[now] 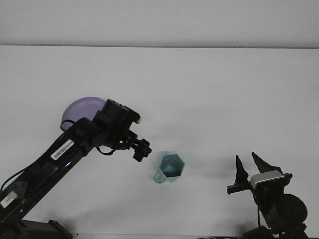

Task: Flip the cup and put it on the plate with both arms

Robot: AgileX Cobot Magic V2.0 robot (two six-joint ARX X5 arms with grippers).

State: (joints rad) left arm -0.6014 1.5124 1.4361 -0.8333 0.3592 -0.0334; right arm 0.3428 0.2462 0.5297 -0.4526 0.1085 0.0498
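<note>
Setting: a robotics lab or test bench. Evidence: a bare white table (209, 84) fills the view and meets a plain pale wall (159, 20) at the far edge. Two black arms, left (60, 154) and right (276, 204), with exposed cables and lit indicator LEDs, are mounted at the near edge.
</note>
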